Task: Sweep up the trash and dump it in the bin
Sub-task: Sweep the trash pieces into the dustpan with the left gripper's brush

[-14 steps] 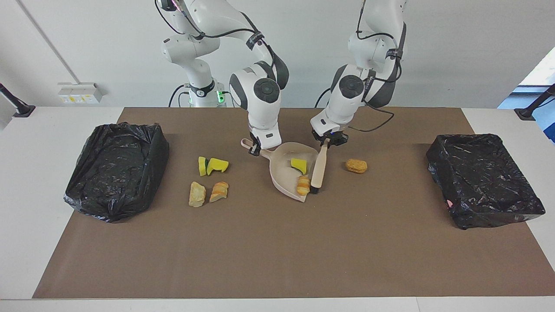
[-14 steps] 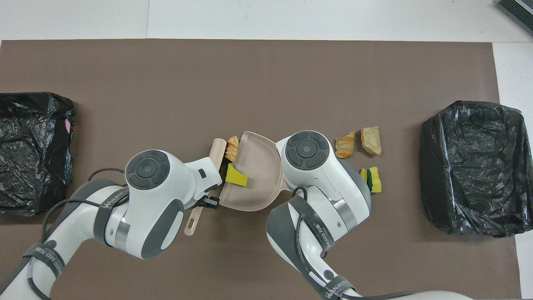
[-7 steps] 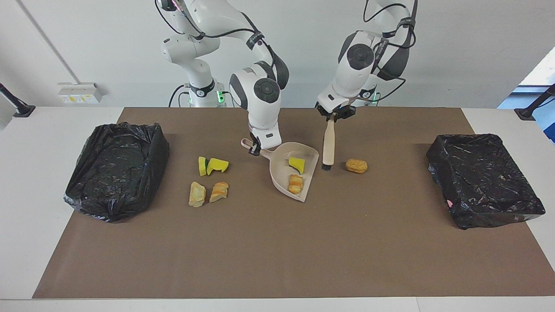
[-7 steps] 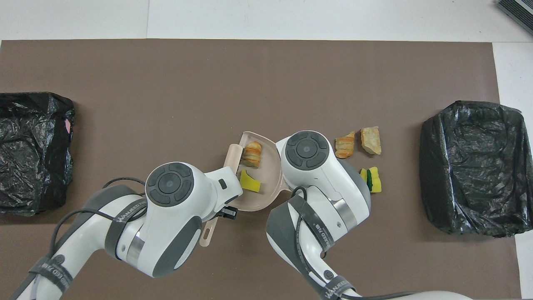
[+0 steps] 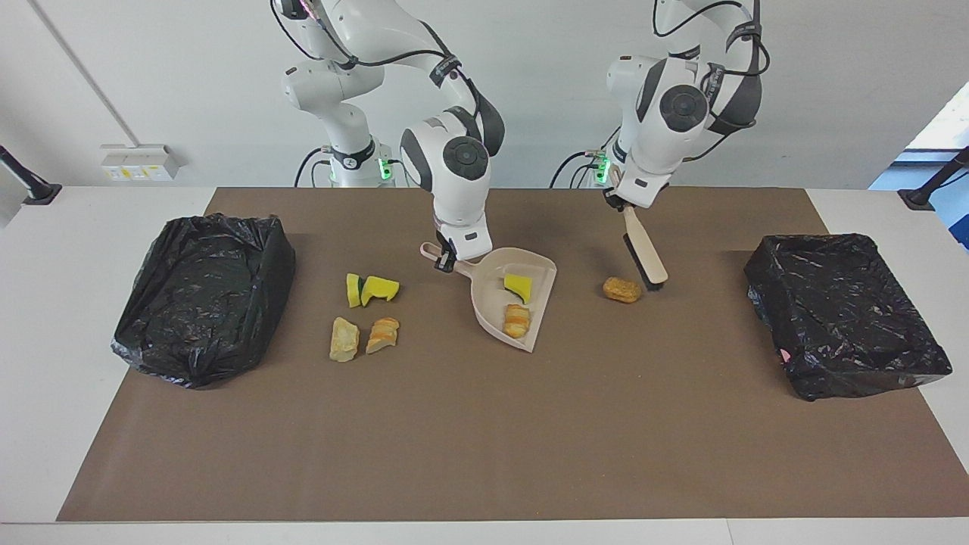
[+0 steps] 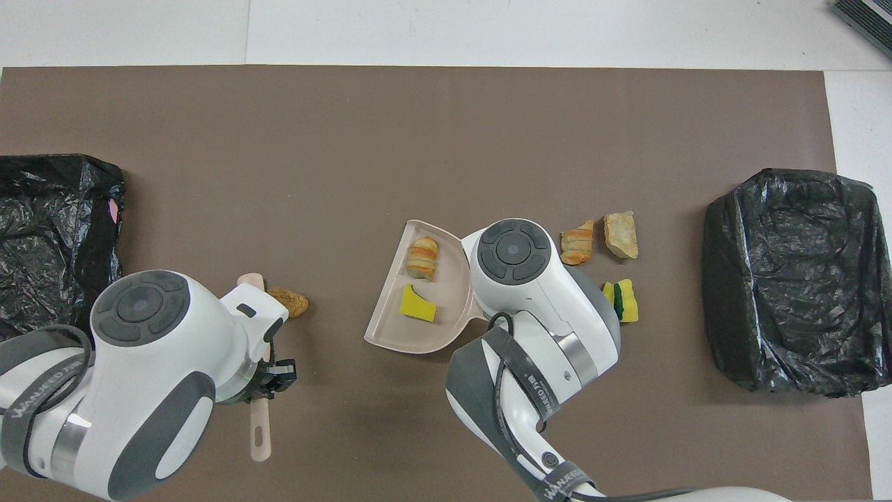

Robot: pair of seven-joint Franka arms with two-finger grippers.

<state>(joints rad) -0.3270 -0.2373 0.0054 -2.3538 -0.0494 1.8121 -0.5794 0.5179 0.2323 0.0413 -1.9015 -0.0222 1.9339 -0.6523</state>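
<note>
The left gripper (image 5: 622,206), upper right of centre, clamps the brush (image 5: 645,256); set its bristles just beside the brown nugget (image 5: 621,289) and sweep toward the dustpan (image 5: 490,314), which the right gripper (image 5: 445,261) grips by its handle at centre frame.

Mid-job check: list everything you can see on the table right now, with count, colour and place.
Dustpan: one, beige, mid-table, handle held by the right gripper.
Trash in the dustpan: two, a yellow-green sponge chunk and a tan-orange bread piece.
Brown nugget: one, on the mat beside the brush head.
Loose scraps: four, two yellow-green sponge chunks, two tan-orange bread pieces, between the dustpan and the bin at the right arm's end.
Brush: one, beige with black bristles, held tilted by the left gripper.
Bins: two, black-bagged, one at the right arm's end, one at the left arm's end.
Mat: one, brown.
Right gripper: shut on the dustpan handle.
Left gripper: shut on the brush handle.
</note>
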